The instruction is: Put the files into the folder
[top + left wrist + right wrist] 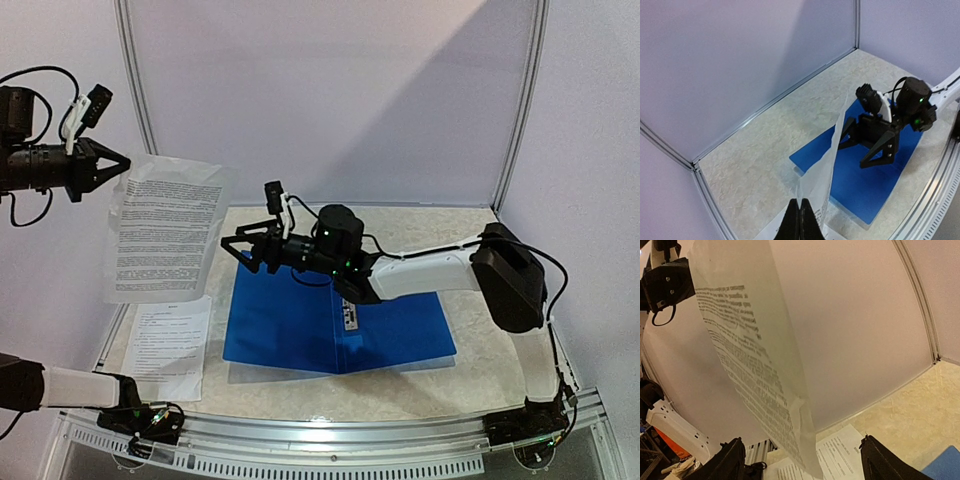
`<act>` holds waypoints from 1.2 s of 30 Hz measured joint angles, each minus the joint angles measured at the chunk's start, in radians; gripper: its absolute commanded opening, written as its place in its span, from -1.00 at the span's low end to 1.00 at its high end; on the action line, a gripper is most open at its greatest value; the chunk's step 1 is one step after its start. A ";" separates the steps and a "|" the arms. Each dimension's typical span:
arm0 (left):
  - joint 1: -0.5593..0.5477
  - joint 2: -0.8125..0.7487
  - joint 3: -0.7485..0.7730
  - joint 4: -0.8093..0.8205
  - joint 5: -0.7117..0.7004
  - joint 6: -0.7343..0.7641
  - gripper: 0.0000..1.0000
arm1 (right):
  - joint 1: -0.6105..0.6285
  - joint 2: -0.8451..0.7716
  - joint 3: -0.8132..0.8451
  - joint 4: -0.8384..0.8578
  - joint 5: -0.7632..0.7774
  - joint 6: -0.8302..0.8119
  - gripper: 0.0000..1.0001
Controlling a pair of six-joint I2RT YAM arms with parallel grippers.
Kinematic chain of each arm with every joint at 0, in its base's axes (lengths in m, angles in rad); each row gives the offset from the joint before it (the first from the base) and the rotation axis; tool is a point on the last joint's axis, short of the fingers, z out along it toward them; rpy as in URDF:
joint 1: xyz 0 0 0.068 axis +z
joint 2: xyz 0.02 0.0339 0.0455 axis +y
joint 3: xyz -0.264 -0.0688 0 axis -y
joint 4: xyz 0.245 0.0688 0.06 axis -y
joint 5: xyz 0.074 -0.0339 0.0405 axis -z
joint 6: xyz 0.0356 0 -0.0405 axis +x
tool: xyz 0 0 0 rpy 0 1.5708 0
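Nearest the arm bases, at the front left of the table, the remaining files lie flat with the print facing up, just left of the folder. From the right wrist view they look like more than one overlapping page, though the count is hard to tell. The folder rests flat on the marbled tabletop, its blue surface spread wide. A small pale fitting sits along a crease near its middle, so it looks opened out like a book. The right arm reaches in from the right across the folder's right half, and the right gripper hovers over the folder's far left corner with its fingers spread wide apart and nothing between them. Its own camera shows both fingertips at the bottom corners of the frame, with the hanging page between and beyond them. Farther back and higher on the left, the left gripper has its fingers pressed together on the top edge of the lifted sheet. The left wrist view shows the two tips meeting on the paper's edge. That printed page hangs well clear of the table, bowed slightly, above the table's left edge and the flat pages, and to the left of the folder. Behind everything stand the pale back walls with their metal corner posts.
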 measured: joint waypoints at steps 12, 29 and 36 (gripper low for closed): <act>-0.068 0.016 0.005 0.000 0.075 -0.069 -1.00 | 0.021 0.107 0.085 0.218 -0.007 0.058 -0.66; -0.069 0.013 -0.132 0.049 -0.042 -0.132 0.98 | -0.035 -0.201 -0.219 0.045 -0.115 0.101 -1.00; -0.060 0.024 -0.244 0.108 -0.090 -0.144 0.93 | -0.203 -0.532 -0.235 -0.571 -0.139 0.039 -1.00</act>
